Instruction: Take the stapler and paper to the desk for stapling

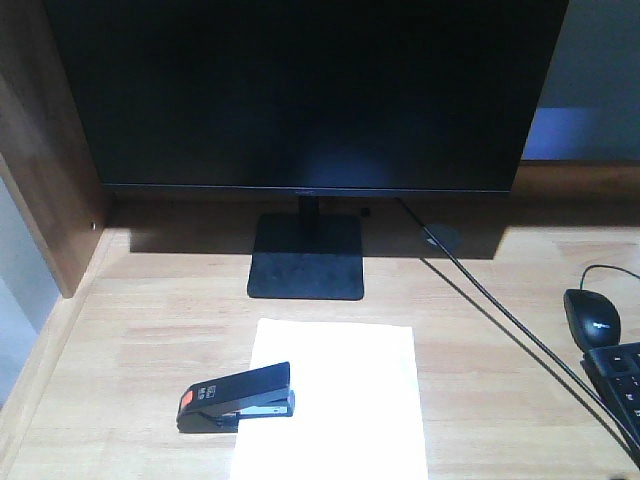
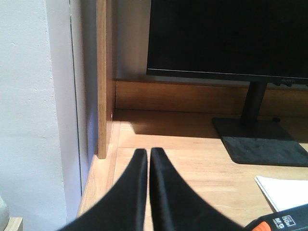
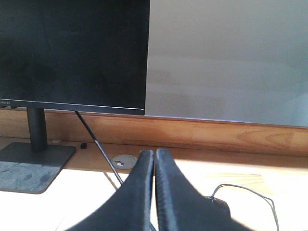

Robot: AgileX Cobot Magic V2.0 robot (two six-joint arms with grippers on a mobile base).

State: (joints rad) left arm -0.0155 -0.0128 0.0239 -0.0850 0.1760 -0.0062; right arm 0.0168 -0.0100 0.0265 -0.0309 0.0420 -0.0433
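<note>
1. Left gripper (image 2: 148, 159): the two black fingers are pressed together with only a hairline gap, and nothing is held. It hangs over the left front part of the light natural-wood desk (image 2: 192, 144), aimed at the back corner.
2. Small black desktop stapler with an orange patch on its top (image 1: 237, 397): in the left wrist view only its orange, labelled end shows (image 2: 284, 222), low and to the right of the left fingertips, near but not touching. Its long axis runs roughly left to right across the desk, with the orange end toward the left gripper and the mouth end over the sheet's left edge.
3. Plain white rectangular sheet of paper (image 1: 350, 400): lies flat on the desk, just right of and beyond the stapler as seen from the left gripper (image 2: 284, 190). Judgement: both task things are already on the desk, and the left arm is the nearer one to the stapler.
4. Right gripper (image 3: 154, 159): fingers closed, empty. Of the task things, only the sheet's edge shows in its view, faintly at the lower left, so they lie to its left.
5. Near the right gripper: a black mouse (image 1: 592, 318) and the corner of a black keyboard (image 1: 620, 385), with a thin black cable (image 3: 96, 144) running back.
6. Farthest: a black flat monitor (image 1: 305, 90) on a square black stand (image 1: 306, 258). It is well behind the sheet and does not block a reach.
</note>
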